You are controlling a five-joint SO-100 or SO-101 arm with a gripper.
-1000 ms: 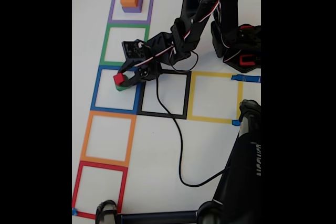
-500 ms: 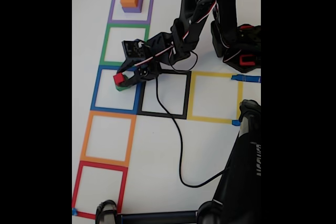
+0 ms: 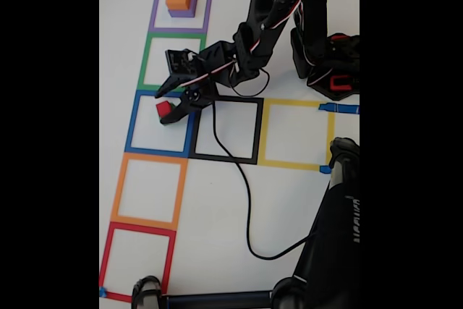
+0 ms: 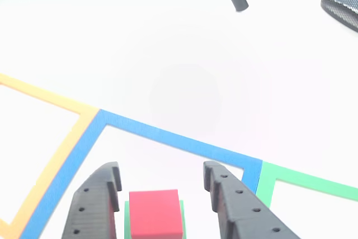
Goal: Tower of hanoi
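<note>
Red cube (image 4: 155, 212) sits on the green cube (image 4: 126, 219), both inside the blue tape square (image 3: 133, 124) in the fixed view. It lies off-centre between the spread fingers of the gripper (image 4: 161, 176), touching neither; I'd guess closing or lifting comes next.

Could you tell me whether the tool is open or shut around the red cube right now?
Open: the tool straddles the red cube, with gaps visible either side.
</note>
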